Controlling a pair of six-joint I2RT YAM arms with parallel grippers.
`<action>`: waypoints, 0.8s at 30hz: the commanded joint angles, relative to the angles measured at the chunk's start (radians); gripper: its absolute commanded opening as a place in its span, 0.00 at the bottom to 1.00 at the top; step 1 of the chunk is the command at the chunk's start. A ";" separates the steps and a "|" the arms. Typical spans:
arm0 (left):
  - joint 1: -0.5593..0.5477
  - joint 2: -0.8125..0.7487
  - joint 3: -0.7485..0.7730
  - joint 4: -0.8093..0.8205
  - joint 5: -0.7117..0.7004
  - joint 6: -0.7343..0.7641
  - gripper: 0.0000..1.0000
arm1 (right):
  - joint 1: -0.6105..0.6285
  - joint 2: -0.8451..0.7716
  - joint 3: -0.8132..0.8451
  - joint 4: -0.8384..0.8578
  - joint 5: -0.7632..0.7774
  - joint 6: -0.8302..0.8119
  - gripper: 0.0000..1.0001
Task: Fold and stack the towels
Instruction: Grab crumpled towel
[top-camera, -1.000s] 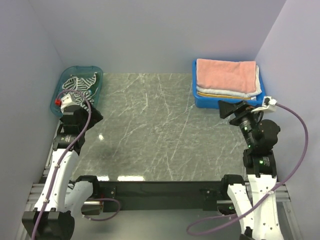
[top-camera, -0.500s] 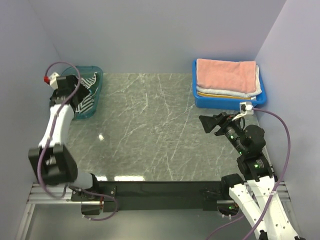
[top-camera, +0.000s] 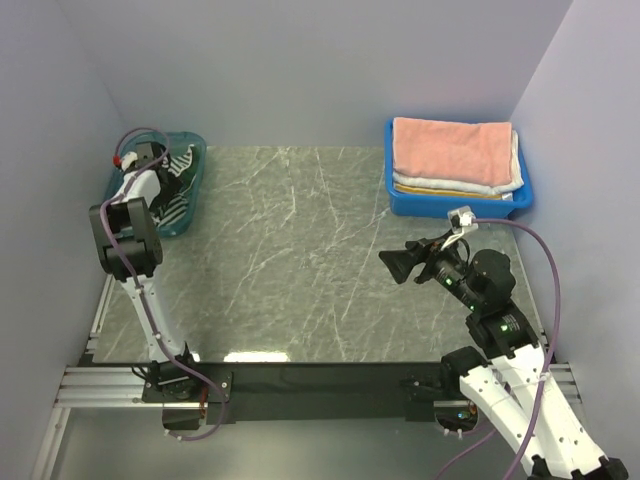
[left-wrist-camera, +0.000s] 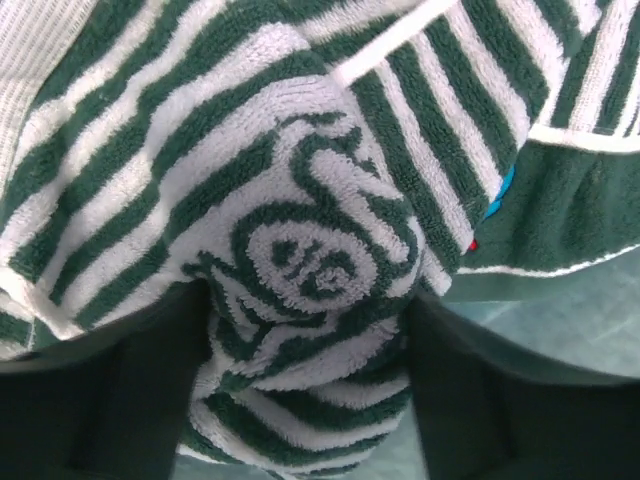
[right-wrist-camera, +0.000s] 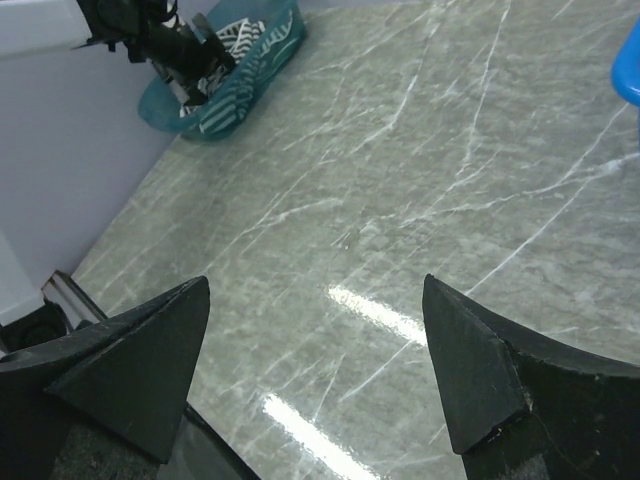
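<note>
Left arm is reaching to the far-left corner of the counter (top-camera: 300, 250), wrist down in the teal bin (right-wrist-camera: 255, 80). The dark-and-white striped towel (left-wrist-camera: 300, 200) sits crumpled in that bin. In the wrist view a lump of it fills the gap of the left claw (left-wrist-camera: 310, 340), with one dark finger (left-wrist-camera: 110, 400) on each side and the cloth up against both. The jaws are spread wide, but I can't tell whether they are actually pinching the cloth or just resting around it. The towel is not lifted out, since the bin floor shows just beside it. Right arm is over the bare right half of the counter, near the front edge of the blue bin (top-camera: 455, 207) but apart from it, with its nose pointing left. The right claw (right-wrist-camera: 315, 290) is wide open and empty — only stone shows between the fingers (right-wrist-camera: 140, 360). The blue bin at far right holds the folded stack, with the pink towel (top-camera: 450, 150) on top. The white towel (top-camera: 516, 160) shows at the right edge under it. A yellow-striped towel (top-camera: 440, 188) peeks out along the front — its layers are too thin to sort further.
</note>
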 joint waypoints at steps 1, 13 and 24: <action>0.011 0.019 0.055 -0.034 -0.008 -0.004 0.76 | 0.009 0.011 -0.010 0.023 -0.013 -0.037 0.93; -0.037 -0.314 0.184 -0.098 0.003 0.054 0.00 | 0.009 0.015 0.000 0.003 0.014 -0.036 0.91; -0.349 -0.524 0.523 -0.156 0.117 -0.018 0.00 | 0.009 -0.017 0.010 -0.041 0.068 -0.037 0.90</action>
